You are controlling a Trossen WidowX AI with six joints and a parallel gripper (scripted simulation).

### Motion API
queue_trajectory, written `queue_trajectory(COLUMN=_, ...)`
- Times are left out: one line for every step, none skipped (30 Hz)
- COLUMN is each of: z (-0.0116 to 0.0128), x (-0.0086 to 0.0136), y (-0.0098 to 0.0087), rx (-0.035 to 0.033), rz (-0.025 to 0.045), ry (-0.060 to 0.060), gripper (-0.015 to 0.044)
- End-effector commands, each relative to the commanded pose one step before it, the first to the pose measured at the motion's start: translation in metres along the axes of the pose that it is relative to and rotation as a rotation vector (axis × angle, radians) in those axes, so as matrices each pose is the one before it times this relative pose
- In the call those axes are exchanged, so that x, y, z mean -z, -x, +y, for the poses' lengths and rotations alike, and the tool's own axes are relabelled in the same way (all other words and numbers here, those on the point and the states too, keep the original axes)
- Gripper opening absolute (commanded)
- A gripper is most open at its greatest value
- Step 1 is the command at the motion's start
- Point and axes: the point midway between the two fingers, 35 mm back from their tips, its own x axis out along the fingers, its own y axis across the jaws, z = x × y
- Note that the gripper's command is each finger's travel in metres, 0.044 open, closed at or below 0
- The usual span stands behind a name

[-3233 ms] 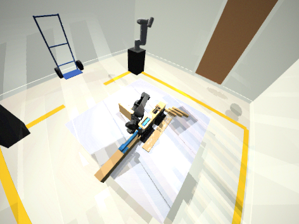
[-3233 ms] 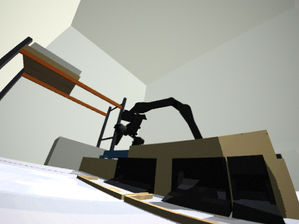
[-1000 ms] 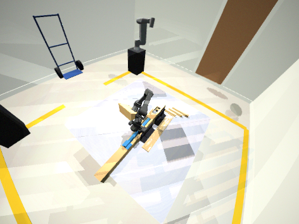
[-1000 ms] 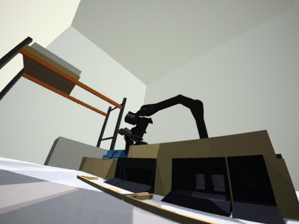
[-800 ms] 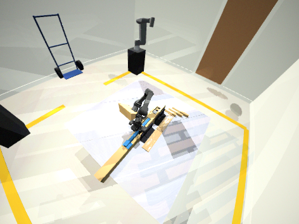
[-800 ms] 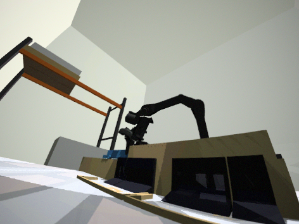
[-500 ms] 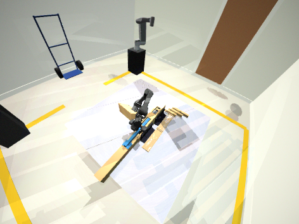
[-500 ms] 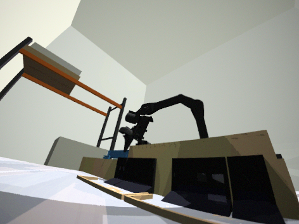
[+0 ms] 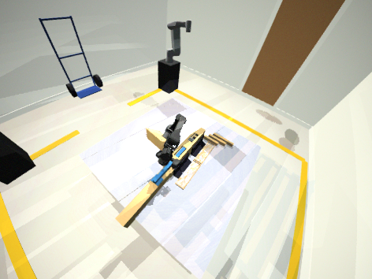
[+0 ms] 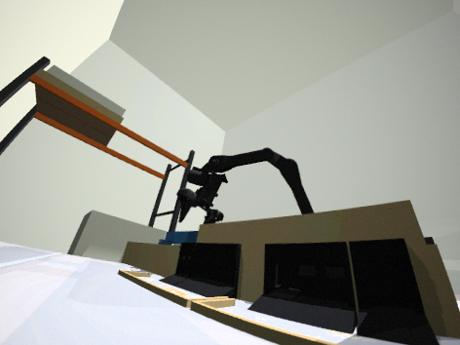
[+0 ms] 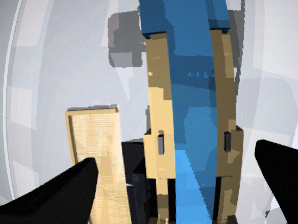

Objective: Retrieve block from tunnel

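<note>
The covered tunnel (image 9: 201, 134) (image 10: 312, 226) is a long tan box with dark side openings. A blue handle (image 9: 159, 176) (image 10: 181, 238) (image 11: 195, 100) sticks out of its end and lies along a tan channel (image 9: 134, 206) (image 10: 151, 254) (image 11: 160, 92). The handle has a wider crosspiece at the far end in the wrist view. Blue also shows through an opening in the tunnel's top. My gripper (image 9: 167, 161) (image 10: 197, 218) (image 11: 180, 159) is open and empty above the handle near the tunnel's end, one finger on each side in the wrist view. I cannot make out the block.
Shallow tan trays (image 9: 189, 175) (image 10: 163, 290) (image 11: 100, 175) lie along the tunnel's side. Several loose rods (image 9: 224, 139) lie past its far end. A tan board (image 9: 154, 138) stands beside the arm, on the other side from the trays.
</note>
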Motion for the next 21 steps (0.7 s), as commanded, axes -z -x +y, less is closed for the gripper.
queue_trajectory(z=-0.00354, x=-0.01073, y=-0.00414, rx=0.00696, rz=0.01046, ry=-0.0028, gripper=0.044)
queue_trajectory(z=0.0, x=0.0, y=0.0, rx=0.0, rz=0.0, ry=0.0, gripper=0.044)
queue_trajectory(z=-0.00003, x=0.00003, y=-0.00025, rx=-0.00001, rz=0.0, ry=0.0, gripper=0.044)
queue_trajectory(z=-0.00006, x=0.00007, y=-0.00051, rx=-0.00001, rz=0.0, ry=0.0, gripper=0.044)
queue_trajectory(z=-0.00009, x=0.00011, y=-0.00077, rx=-0.00002, rz=0.0, ry=0.0, gripper=0.044)
queue_trajectory(z=-0.00012, x=0.00014, y=-0.001, rx=-0.00002, rz=0.0, ry=0.0, gripper=0.044)
queue_trajectory(z=-0.00015, x=0.00018, y=-0.00122, rx=-0.00003, rz=0.0, ry=0.0, gripper=0.044)
queue_trajectory(z=-0.00019, x=0.00021, y=-0.00143, rx=-0.00003, rz=0.00001, ry=0.0, gripper=0.044)
queue_trajectory(z=-0.00021, x=0.00024, y=-0.00155, rx=-0.00003, rz=0.00001, ry=0.0, gripper=0.044)
queue_trajectory(z=-0.00022, x=0.00025, y=-0.00158, rx=-0.00004, rz=0.00001, ry=0.0, gripper=0.044)
queue_trajectory(z=-0.00022, x=0.00026, y=-0.00158, rx=-0.00004, rz=0.00001, ry=0.0, gripper=0.044)
queue_trajectory(z=-0.00023, x=0.00027, y=-0.00158, rx=-0.00004, rz=0.00002, ry=0.0, gripper=0.044)
queue_trajectory(z=-0.00024, x=0.00028, y=-0.00158, rx=-0.00004, rz=0.00002, ry=0.0, gripper=0.044)
queue_trajectory(z=-0.00024, x=0.00029, y=-0.00158, rx=-0.00004, rz=0.00002, ry=0.0, gripper=0.044)
queue_trajectory(z=-0.00025, x=0.0003, y=-0.00157, rx=-0.00004, rz=0.00002, ry=0.0, gripper=0.044)
queue_trajectory(z=-0.00026, x=0.00031, y=-0.00157, rx=-0.00004, rz=0.00003, ry=0.0, gripper=0.044)
queue_trajectory(z=-0.00026, x=0.00032, y=-0.00157, rx=-0.00004, rz=0.00003, ry=0.0, gripper=0.044)
queue_trajectory(z=-0.00027, x=0.00033, y=-0.00157, rx=-0.00004, rz=0.00003, ry=0.0, gripper=0.044)
queue_trajectory(z=-0.00028, x=0.00033, y=-0.00156, rx=-0.00004, rz=0.00003, ry=0.0, gripper=0.044)
queue_trajectory(z=-0.00028, x=0.00034, y=-0.00156, rx=-0.00004, rz=0.00003, ry=0.0, gripper=0.044)
queue_trajectory(z=-0.00029, x=0.00035, y=-0.00156, rx=-0.00004, rz=0.00004, ry=0.0, gripper=0.044)
